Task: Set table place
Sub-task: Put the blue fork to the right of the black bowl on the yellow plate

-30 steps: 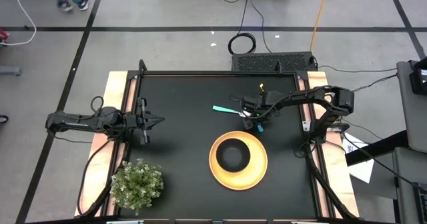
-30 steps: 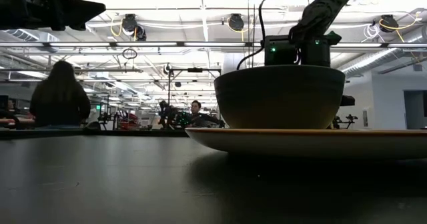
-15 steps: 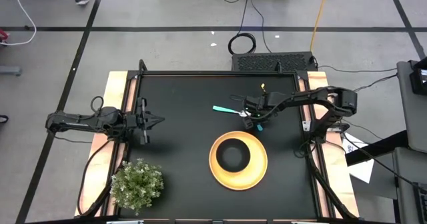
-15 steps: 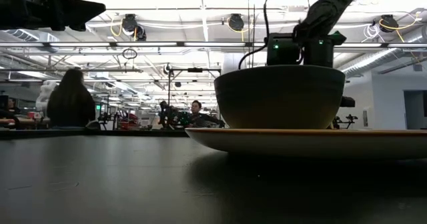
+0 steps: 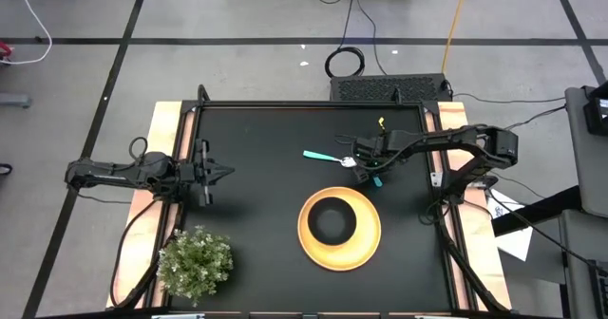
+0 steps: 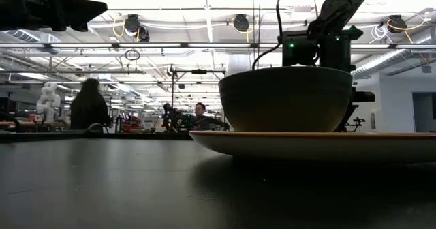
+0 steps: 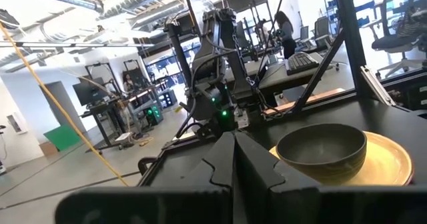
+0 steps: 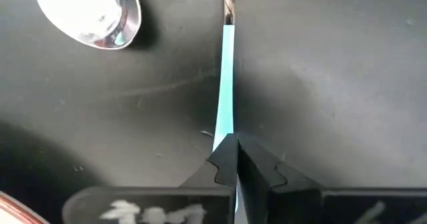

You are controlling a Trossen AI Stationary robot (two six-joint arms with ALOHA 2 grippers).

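Note:
The yellow plate (image 5: 366, 238) lies on the black table (image 5: 256, 215) at the near middle, with the black bowl (image 5: 332, 220) standing in it. The spoon (image 5: 328, 158) lies flat on the table beyond the plate, its bowl (image 8: 90, 14) toward the right. My right gripper (image 5: 368, 170) is just right of the spoon's bowl, shut on the teal-handled fork (image 8: 227, 84). The bowl (image 6: 286, 99) hides its fingertips in the low view. My left gripper (image 5: 223, 172) is shut and empty above the table's left side. My right gripper pinches the fork's teal handle (image 8: 225, 132) between its two fingertips, coming from above and pointing down. The handle runs out from between the fingers toward the metal neck (image 8: 229, 7). A short teal end (image 5: 373, 179) shows beside the gripper. Whether the fork is clear of the table, I cannot tell.
A green potted plant (image 5: 195, 262) stands at the near left corner. Light wooden strips (image 5: 166, 167) run along the left and right sides. Bare tabletop lies between the left gripper and the plate. People show in the room behind in the low view.
My right gripper has gone a little toward the table's right edge and up, still shut on the fork, whose teal end has gone with it. The spoon, plate and bowl have stayed in place.

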